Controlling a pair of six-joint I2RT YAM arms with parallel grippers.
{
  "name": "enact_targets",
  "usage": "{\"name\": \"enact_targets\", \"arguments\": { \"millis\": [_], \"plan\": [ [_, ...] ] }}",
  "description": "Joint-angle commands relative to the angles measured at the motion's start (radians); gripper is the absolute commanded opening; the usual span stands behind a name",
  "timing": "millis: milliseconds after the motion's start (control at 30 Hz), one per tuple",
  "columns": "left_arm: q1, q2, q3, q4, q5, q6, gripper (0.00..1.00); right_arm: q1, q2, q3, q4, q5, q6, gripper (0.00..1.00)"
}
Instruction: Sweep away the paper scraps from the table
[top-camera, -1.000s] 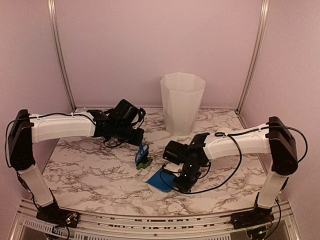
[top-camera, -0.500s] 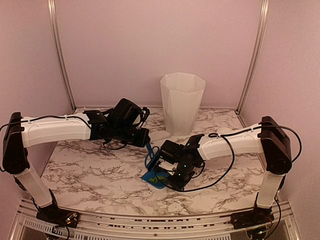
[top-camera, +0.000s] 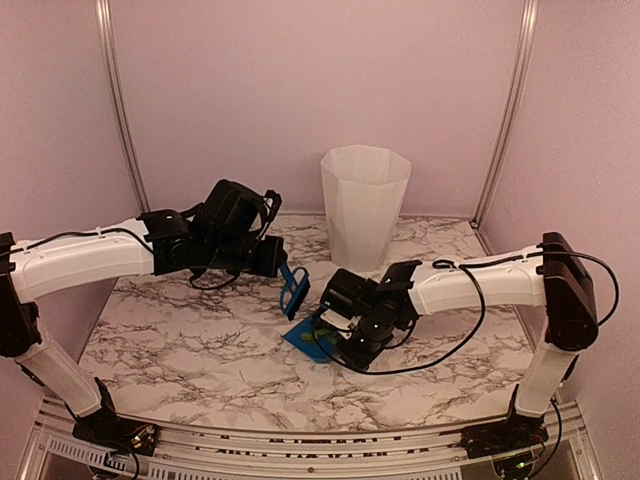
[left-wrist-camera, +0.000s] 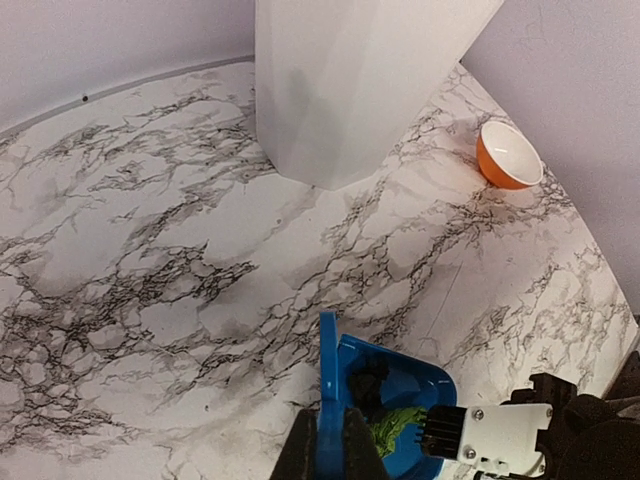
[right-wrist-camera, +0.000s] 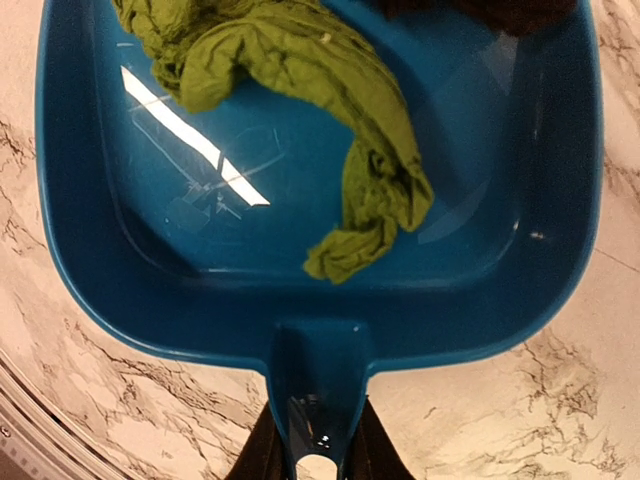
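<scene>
Paper scraps (right-wrist-camera: 262, 50) lie inside the blue dustpan (right-wrist-camera: 480, 180): a long crumpled green piece runs across its floor, and a dark piece sits at its far edge, partly cut off in the right wrist view. No other scraps can be made out on the marble table (top-camera: 180, 330) in these views. On the left, the left arm reaches in from the near left corner toward the middle of the table. The left gripper (top-camera: 278, 268) is clamped on the handle of a small blue brush (top-camera: 296, 292), with the fingers pressed tight against both sides of it. The brush hangs just beside the left edge of the dustpan, at its open mouth; whether the brush touches the pan or the table cannot be told. The dustpan rests low near the centre of the table, its mouth turned away from the right arm. The right gripper (right-wrist-camera: 318, 455) grips the pan's short handle, one dark finger on either side of it. Behind the dustpan, a tall white faceted bin (top-camera: 365, 205) stands upright at the back of the table. Further right, near the wall, a small orange bowl (left-wrist-camera: 510, 155) with a white inside stands upright on the marble, well apart from the pan.
</scene>
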Motion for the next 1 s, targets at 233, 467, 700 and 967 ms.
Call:
{"name": "enact_targets", "arguments": {
  "millis": [233,467,700,967],
  "plan": [
    [0.085,-0.238,-0.057,-0.039,-0.194,-0.031,0.0,-0.032,-0.158,0.153,-0.121,0.146,0.017,0.0],
    [0.13,-0.295,-0.101,-0.046,-0.181,-0.033,0.0,-0.151,-0.247,0.32,-0.243,0.241,-0.029,0.0],
    [0.132,-0.301,-0.116,-0.063,-0.139,-0.032,0.0,-0.278,-0.213,0.573,-0.316,0.391,-0.088,0.0],
    [0.132,-0.301,-0.125,-0.065,-0.106,-0.038,0.0,-0.401,-0.008,0.886,-0.278,0.698,-0.201,0.0]
  ]
}}
